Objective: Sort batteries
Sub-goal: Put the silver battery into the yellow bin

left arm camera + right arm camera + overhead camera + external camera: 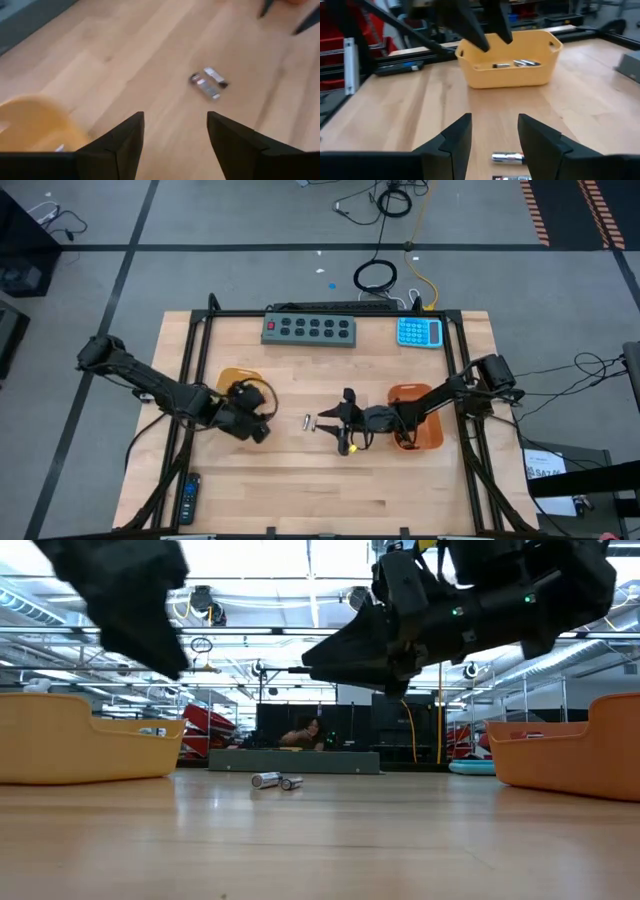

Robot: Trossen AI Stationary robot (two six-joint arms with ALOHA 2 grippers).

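My left gripper (262, 412) hangs above the worktop (300, 490) at about nine o'clock from the centre, right beside the pale orange tray (235, 377), and its fingers (122, 145) stand wide apart with nothing between them. Silvery batteries (515, 63) lie inside that tray. My right gripper (326, 423) hovers just right of the centre, fingers (452, 142) parted and empty. Two silvery batteries (308, 421) lie side by side on the bare wood at the worktop's centre, between my two grippers and just ahead of the right one's fingertips; in the low view they (276, 780) rest flat on the wood. At three o'clock sits the deeper orange tray (432, 436), under my right arm; I cannot tell what it holds.
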